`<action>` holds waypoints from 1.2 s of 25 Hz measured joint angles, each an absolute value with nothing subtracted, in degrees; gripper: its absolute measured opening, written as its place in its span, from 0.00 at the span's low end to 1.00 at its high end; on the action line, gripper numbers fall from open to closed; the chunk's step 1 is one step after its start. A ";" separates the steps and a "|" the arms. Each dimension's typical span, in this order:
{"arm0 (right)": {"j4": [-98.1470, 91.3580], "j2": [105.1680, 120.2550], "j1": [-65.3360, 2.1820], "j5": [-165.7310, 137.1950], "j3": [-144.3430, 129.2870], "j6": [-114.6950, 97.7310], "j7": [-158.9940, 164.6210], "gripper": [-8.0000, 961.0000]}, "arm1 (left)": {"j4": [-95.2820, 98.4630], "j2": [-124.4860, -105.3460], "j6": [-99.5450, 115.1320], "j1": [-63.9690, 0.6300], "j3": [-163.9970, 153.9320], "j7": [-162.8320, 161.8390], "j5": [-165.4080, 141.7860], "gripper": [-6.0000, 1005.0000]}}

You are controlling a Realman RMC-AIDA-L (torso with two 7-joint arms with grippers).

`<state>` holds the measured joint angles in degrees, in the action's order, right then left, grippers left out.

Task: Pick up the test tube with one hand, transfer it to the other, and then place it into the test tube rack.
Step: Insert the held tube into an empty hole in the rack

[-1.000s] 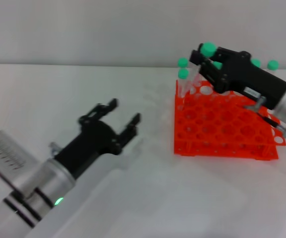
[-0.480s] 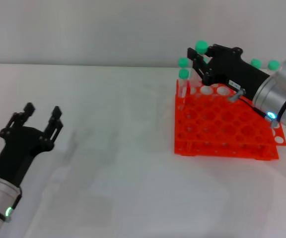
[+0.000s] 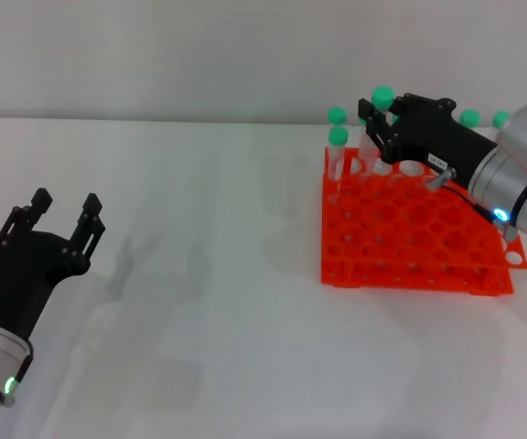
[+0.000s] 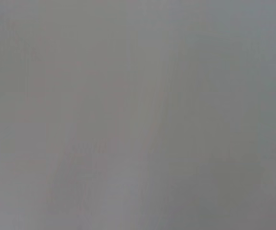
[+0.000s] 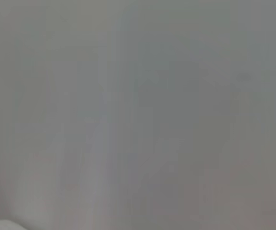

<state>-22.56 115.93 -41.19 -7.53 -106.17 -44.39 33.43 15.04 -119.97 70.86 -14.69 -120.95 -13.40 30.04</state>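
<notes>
In the head view the orange-red test tube rack (image 3: 410, 240) stands on the white table at the right. My right gripper (image 3: 374, 123) is over the rack's back left part, shut on a test tube whose green cap (image 3: 382, 94) sticks up above the fingers; the tube's lower end shows below them. Other green-capped tubes stand in the rack, two at its left back corner (image 3: 338, 137) and two behind my right wrist (image 3: 469, 117). My left gripper (image 3: 65, 198) is open and empty at the far left, low above the table. Both wrist views show only plain grey.
The white table (image 3: 209, 256) stretches between the two arms. A pale wall runs behind the table. My right wrist with its lit ring (image 3: 501, 215) hangs over the rack's right side.
My left arm has pulled back from the table's middle to the far left, still open. My right gripper with the tube has shifted slightly and sunk a little over the rack's back row.
</notes>
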 joint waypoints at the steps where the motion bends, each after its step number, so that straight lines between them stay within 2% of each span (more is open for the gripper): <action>1: -22.52 115.99 -41.25 -7.55 -106.19 -44.06 33.42 0.27 | 15.00 -119.97 70.85 -14.97 -121.10 -13.40 30.05 0.65; 30: -22.15 116.19 -41.64 -7.31 -106.82 -38.74 33.41 0.31 | 15.28 -120.06 70.85 -15.03 -122.02 -13.44 29.72 0.64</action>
<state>-22.15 116.19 -41.64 -7.31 -106.82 -38.74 33.41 15.28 -120.06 70.85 -15.03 -122.02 -13.44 29.72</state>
